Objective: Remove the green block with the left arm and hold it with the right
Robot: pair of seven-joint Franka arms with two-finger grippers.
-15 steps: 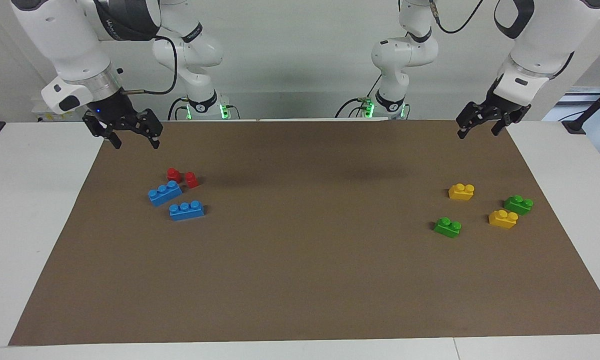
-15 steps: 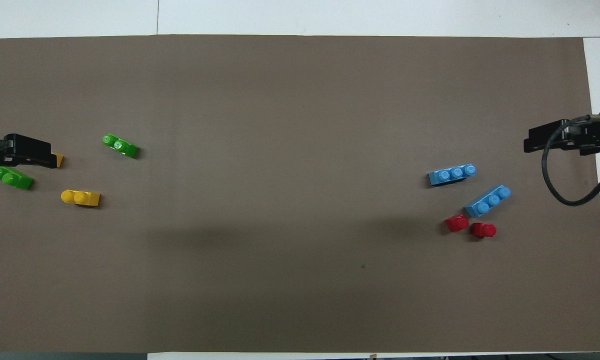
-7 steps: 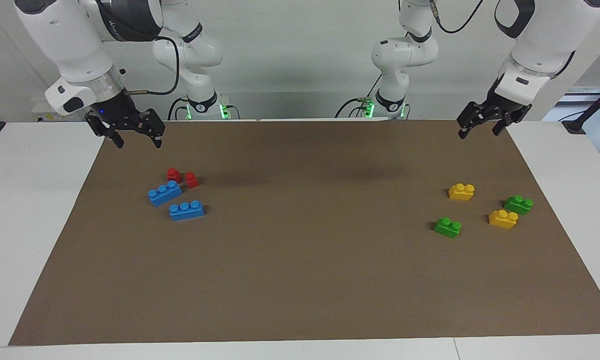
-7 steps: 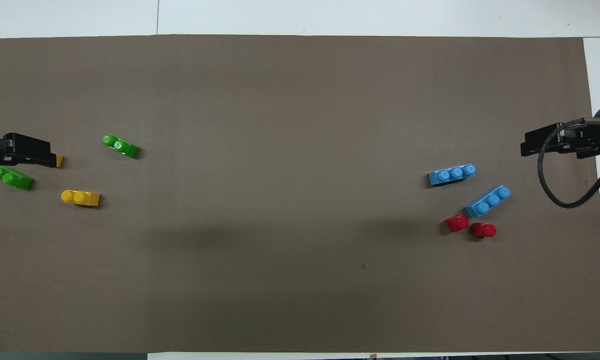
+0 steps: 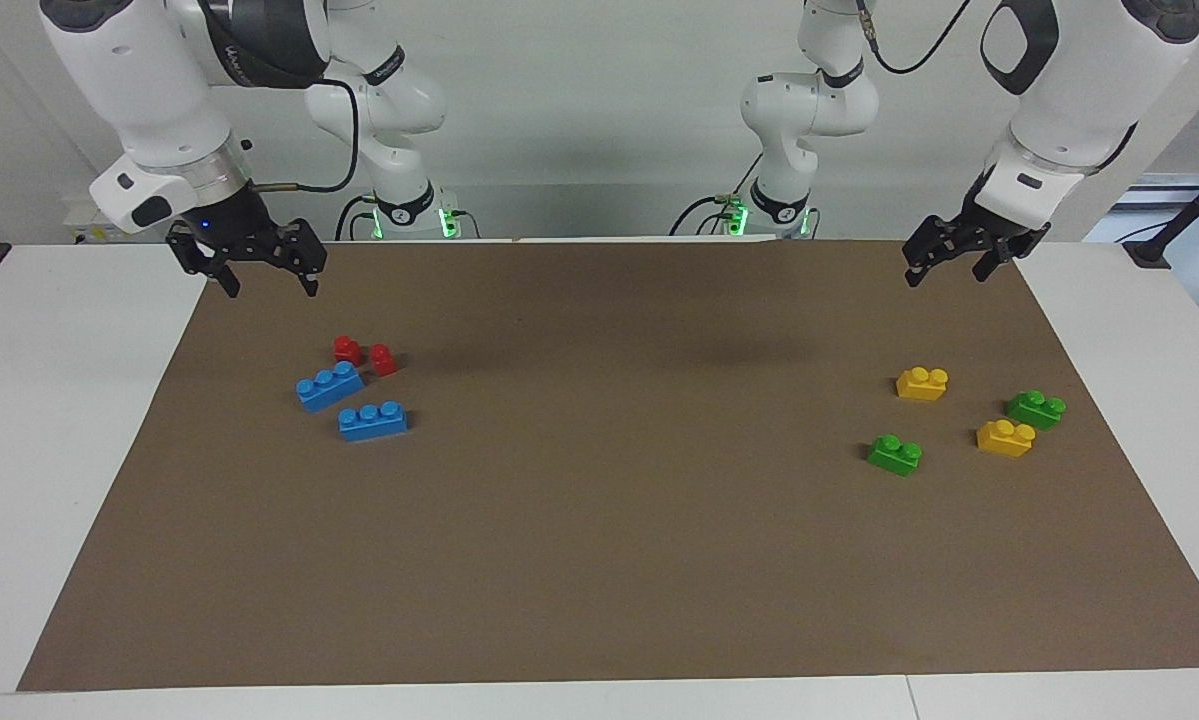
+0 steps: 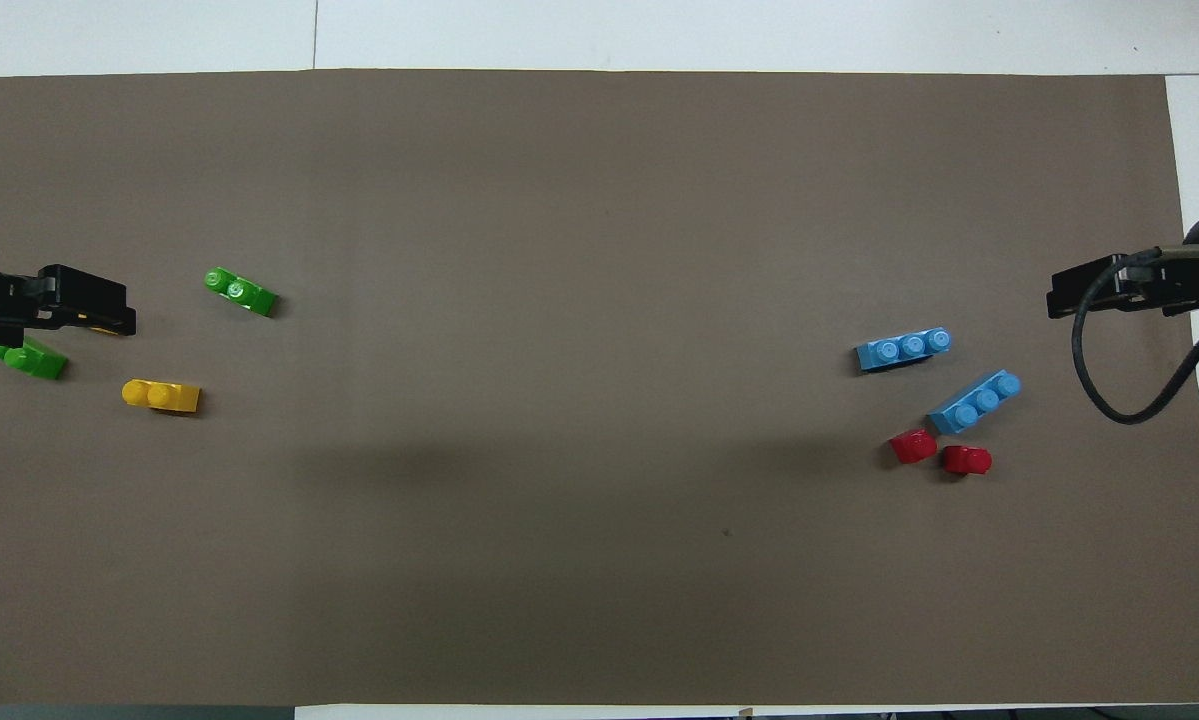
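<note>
Your left gripper (image 5: 943,268) hangs open, empty; the green block (image 5: 895,454) sits on the mat (image 5: 599,560) well below its jaws. Your right gripper (image 5: 267,275), also open, hovers near the mat's edge.

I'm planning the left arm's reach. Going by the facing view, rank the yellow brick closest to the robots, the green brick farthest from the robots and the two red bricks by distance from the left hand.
1. Yellow brick, below the left hand, at the left arm's end.
2. Green brick, same end, farther from the robots.
3. Red bricks, at the right arm's end.
</note>
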